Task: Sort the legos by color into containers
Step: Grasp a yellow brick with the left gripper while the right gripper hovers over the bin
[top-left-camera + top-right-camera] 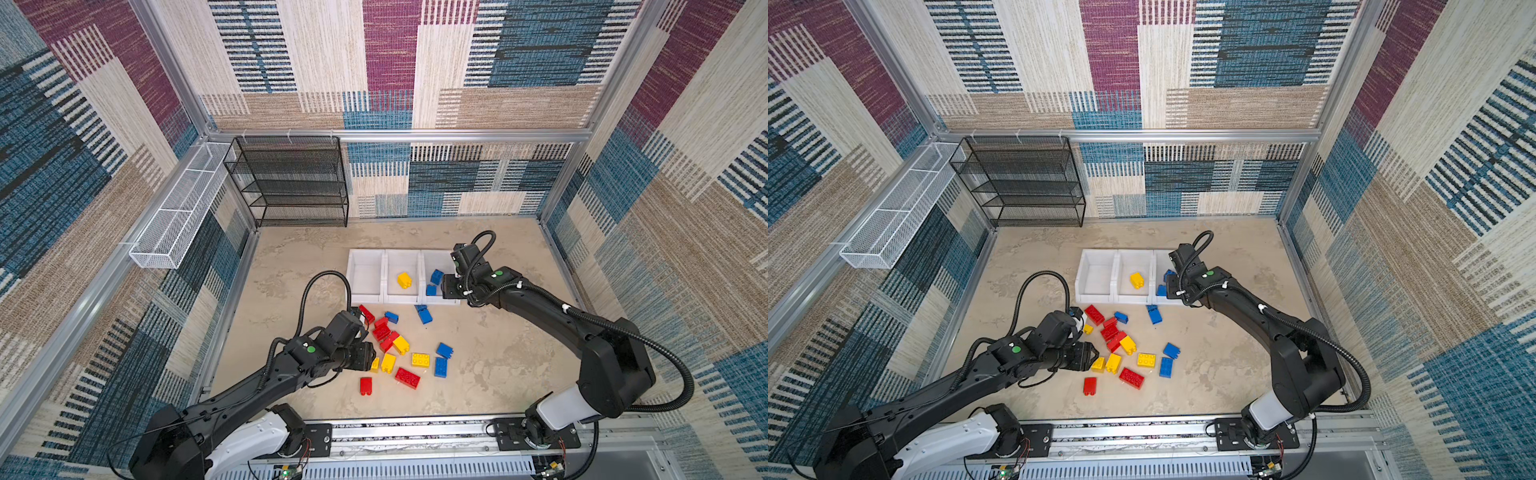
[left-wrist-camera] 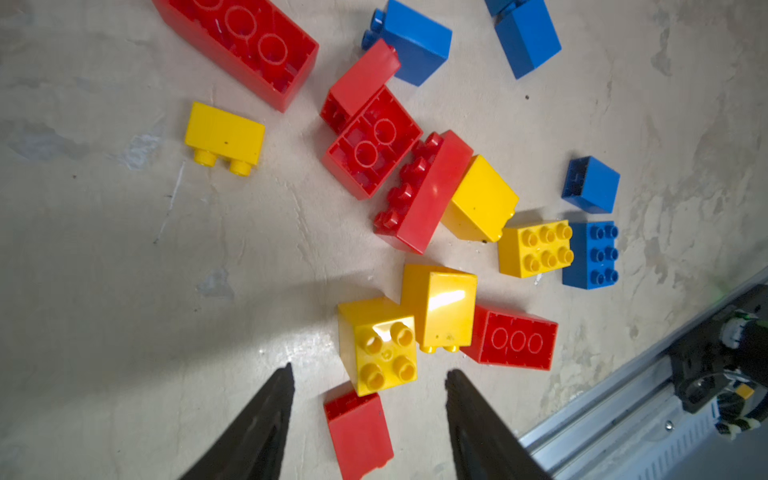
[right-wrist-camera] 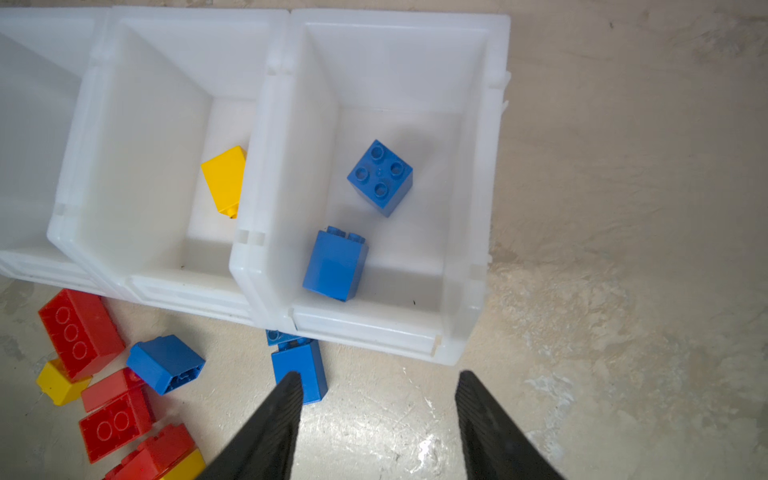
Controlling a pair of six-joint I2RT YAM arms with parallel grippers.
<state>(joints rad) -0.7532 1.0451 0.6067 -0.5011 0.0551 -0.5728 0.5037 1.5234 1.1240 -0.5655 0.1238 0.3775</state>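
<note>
3 bins [image 1: 365,299], 6 red bricks [image 1: 407,377], 6 yel. bricks [image 1: 420,359], approx. 7 blue bricks [image 1: 441,367] (one pair hard to split), 1 blk rack [image 1: 291,183], 1 wire basket [image 1: 174,216], 2 arms [image 1: 540,307].

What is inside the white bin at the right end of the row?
Two blue legos: one studs-up, one on its side. The right wrist view shows the whole floor of the bin, nothing else. In both top views the right arm covers part of it.

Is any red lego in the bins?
No, the bins hold only a yellow lego and two blue legos.
</note>
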